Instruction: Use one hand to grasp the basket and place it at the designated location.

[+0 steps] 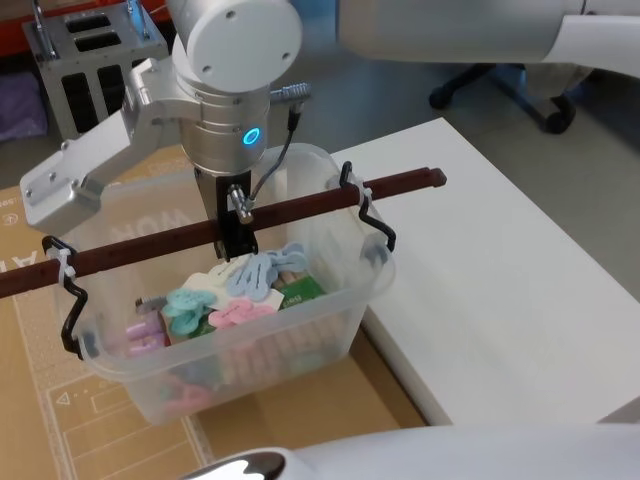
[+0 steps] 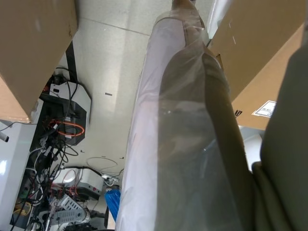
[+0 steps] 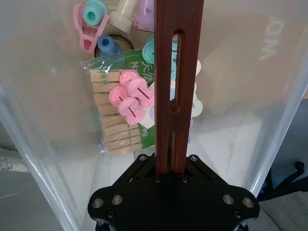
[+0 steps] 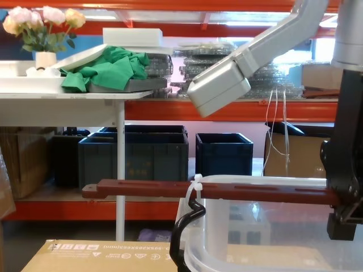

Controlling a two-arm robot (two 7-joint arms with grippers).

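A flat brown printed cardboard sheet (image 1: 290,420) lies at the near left. On the right is a plain white tabletop (image 1: 500,260), its edge higher than the cardboard. 1 translucent whitish plastic basket (image 1: 330,330) stands over the cardboard, just beside that edge; whether it touches cannot be told.

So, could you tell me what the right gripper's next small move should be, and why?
Probably a slow, straight lift. The right gripper is shut on the brown bar near its middle, and the basket, loaded with clothes pegs, looks low over the cardboard box.
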